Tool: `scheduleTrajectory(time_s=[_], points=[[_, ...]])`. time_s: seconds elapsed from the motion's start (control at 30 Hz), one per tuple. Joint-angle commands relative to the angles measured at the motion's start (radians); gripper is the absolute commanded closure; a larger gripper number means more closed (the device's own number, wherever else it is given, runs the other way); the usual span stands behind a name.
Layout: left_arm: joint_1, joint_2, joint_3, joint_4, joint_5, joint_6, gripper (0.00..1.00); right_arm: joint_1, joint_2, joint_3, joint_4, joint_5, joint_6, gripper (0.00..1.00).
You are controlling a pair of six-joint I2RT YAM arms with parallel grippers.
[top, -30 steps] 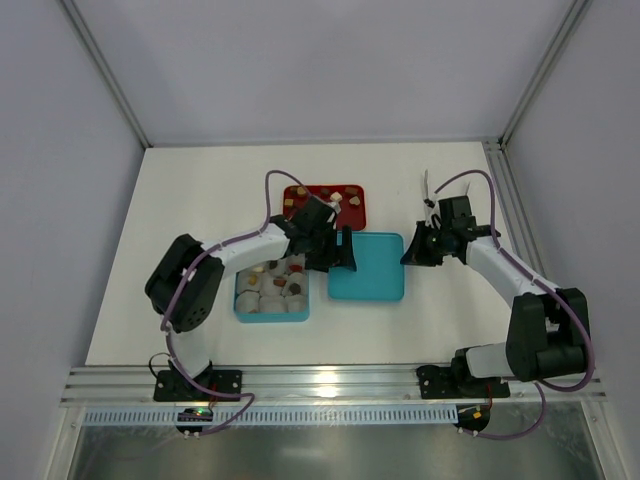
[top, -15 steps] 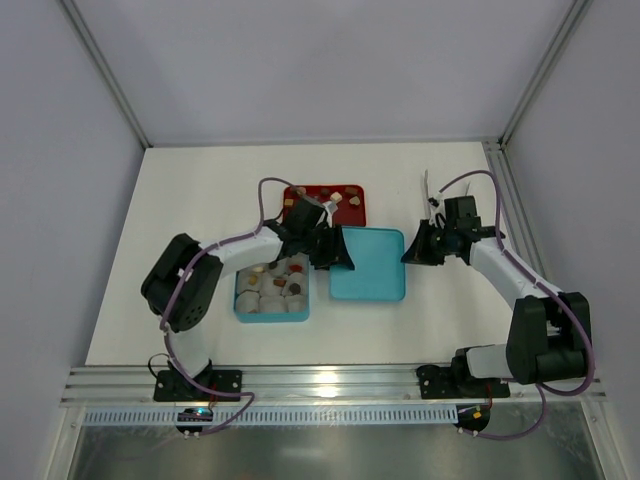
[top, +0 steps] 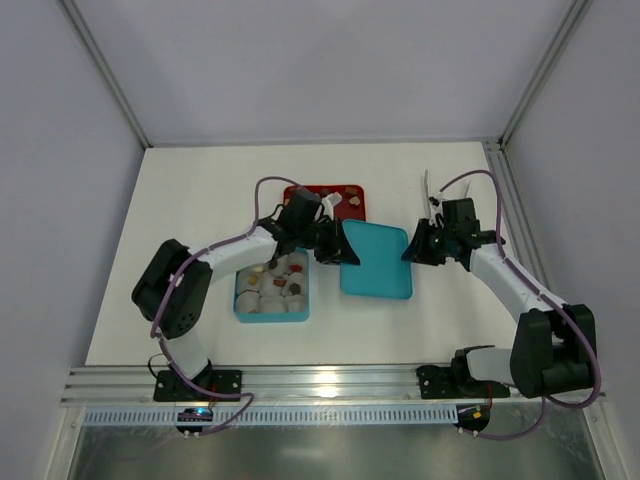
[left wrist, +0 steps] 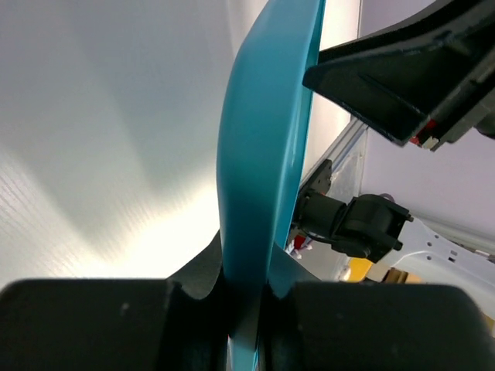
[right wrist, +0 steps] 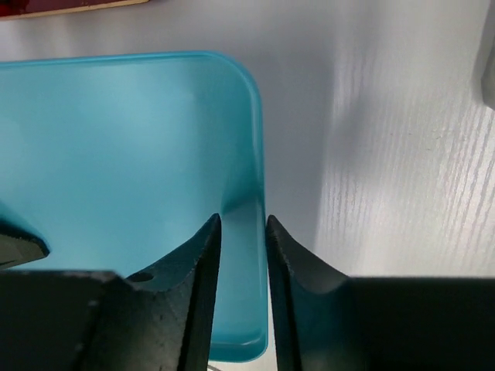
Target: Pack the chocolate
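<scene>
Although both claws are at the teal lid (top: 378, 262), only one grip is plain. The left gripper (left wrist: 246, 303) is clamped on the lid's edge, which runs up and away between its fingers (left wrist: 85, 325) and fills the middle of the left wrist view. The right gripper (right wrist: 242, 255) has its jaws set either side of the lid's opposite rim with a small gap. Whether they press on it or merely straddle it cannot be told.

From above, the lid sits between the two claws, its corners skewed against the table's edges. The open teal box (top: 272, 318) lies to the near side of the left gripper (top: 345, 250). It holds crinkled paper cups (top: 262, 297) with some chocolate (top: 295, 288) among them. Just beyond that claw is the red tray (top: 358, 215), where a few more pieces remain.

Packing looks well advanced but not finished. The box is filled yet uncovered, and the lid is beside it rather than over it. It is probably meant to go on next, though the loose pieces on the tray may still need packing.

Only the top view shows the box, and it best shows the tray and how the lid lies. Only the wrist views show each claw's contact with the rim. Neither wrist view shows any chocolate.
</scene>
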Motion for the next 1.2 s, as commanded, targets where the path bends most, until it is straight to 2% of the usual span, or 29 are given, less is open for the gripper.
scheduleTrajectory(time_s=[0.0, 0.07, 0.13, 0.17, 0.27, 0.37, 0.4, 0.47, 0.5, 0.57, 0.6, 0.83, 0.9, 1.0, 1.17], points=[[0.002, -0.017, 0.022, 0.054, 0.027, -0.055, 1.00, 0.053, -0.092, 0.009, 0.025, 0.011, 0.006, 0.66], [0.018, -0.027, 0.021, 0.034, 0.047, -0.075, 1.00, 0.064, -0.127, 0.001, 0.024, 0.088, 0.000, 0.53], [0.033, -0.033, 0.018, 0.022, 0.079, -0.090, 1.00, 0.081, -0.198, 0.004, 0.012, 0.181, -0.025, 0.46], [0.044, -0.038, 0.018, 0.005, 0.094, -0.107, 1.00, 0.098, -0.230, 0.003, 0.013, 0.219, -0.035, 0.40], [0.090, -0.052, 0.012, -0.031, 0.156, -0.162, 1.00, 0.191, -0.322, 0.024, 0.002, 0.313, -0.091, 0.34], [0.140, -0.073, 0.001, -0.041, 0.226, -0.226, 1.00, 0.352, -0.376, 0.059, -0.031, 0.424, -0.127, 0.33], [0.163, -0.089, 0.001, -0.066, 0.243, -0.236, 1.00, 0.460, -0.397, 0.068, -0.036, 0.453, -0.147, 0.33], [0.183, -0.104, -0.004, -0.092, 0.283, -0.266, 1.00, 0.576, -0.420, 0.084, -0.050, 0.560, -0.201, 0.33], [0.200, -0.124, -0.005, -0.109, 0.297, -0.276, 1.00, 0.680, -0.439, 0.093, -0.053, 0.595, -0.215, 0.33], [0.212, -0.154, -0.002, -0.144, 0.323, -0.289, 1.00, 0.785, -0.453, 0.101, -0.060, 0.676, -0.267, 0.33], [0.225, -0.164, -0.002, -0.175, 0.329, -0.293, 1.00, 0.882, -0.456, 0.105, -0.057, 0.701, -0.282, 0.33], [0.246, -0.245, -0.050, -0.247, 0.368, -0.302, 1.00, 1.232, -0.343, 0.160, -0.085, 1.051, -0.439, 0.32], [0.248, -0.265, -0.060, -0.264, 0.368, -0.299, 1.00, 1.277, -0.272, 0.170, -0.079, 1.188, -0.494, 0.30], [0.248, -0.300, -0.085, -0.282, 0.369, -0.296, 1.00, 1.330, -0.209, 0.158, -0.018, 1.292, -0.612, 0.30], [0.248, -0.365, -0.123, -0.294, 0.375, -0.289, 1.00, 1.336, -0.158, 0.145, 0.088, 1.340, -0.769, 0.30]])
